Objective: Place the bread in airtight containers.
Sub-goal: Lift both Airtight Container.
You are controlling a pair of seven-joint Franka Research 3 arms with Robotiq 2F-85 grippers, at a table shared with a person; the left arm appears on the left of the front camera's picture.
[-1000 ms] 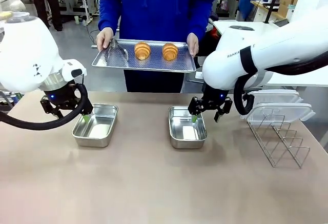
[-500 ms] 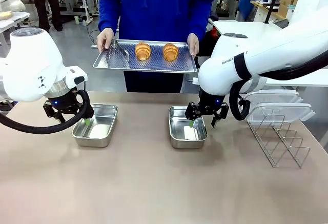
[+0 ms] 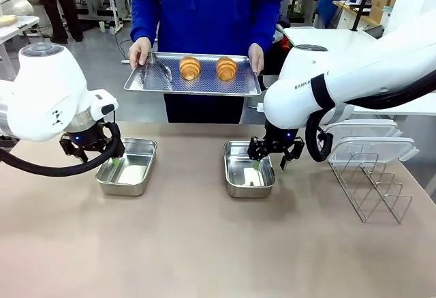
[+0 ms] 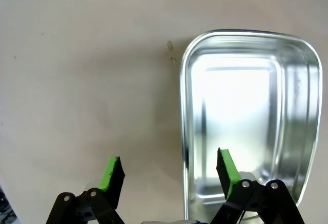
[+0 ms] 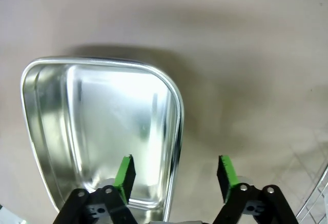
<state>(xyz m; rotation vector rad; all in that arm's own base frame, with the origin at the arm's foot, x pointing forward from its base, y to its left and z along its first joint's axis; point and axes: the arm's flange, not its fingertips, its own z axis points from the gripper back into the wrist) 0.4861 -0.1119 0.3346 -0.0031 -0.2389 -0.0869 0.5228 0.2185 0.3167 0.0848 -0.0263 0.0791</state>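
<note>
Two golden bread rolls (image 3: 189, 67) (image 3: 226, 68) lie on a flat metal tray (image 3: 204, 85) that a person in blue holds above the far table edge. Two empty steel airtight containers stand on the table, without lids. My left gripper (image 3: 113, 161) (image 4: 169, 171) is open and straddles the near-left rim of the left container (image 3: 128, 168) (image 4: 246, 106), one finger inside and one outside. My right gripper (image 3: 268, 164) (image 5: 175, 171) is open astride the right rim of the right container (image 3: 248, 170) (image 5: 102, 116).
Clear plastic lids (image 3: 371, 144) are stacked at the right, resting on a wire rack (image 3: 373, 187). The person's hands (image 3: 138, 51) grip both ends of the tray. The front half of the table is bare.
Both arms have sunk lower, bringing the open fingers down over the container rims. The left arm has also shifted slightly. The tray and rolls stay put.
</note>
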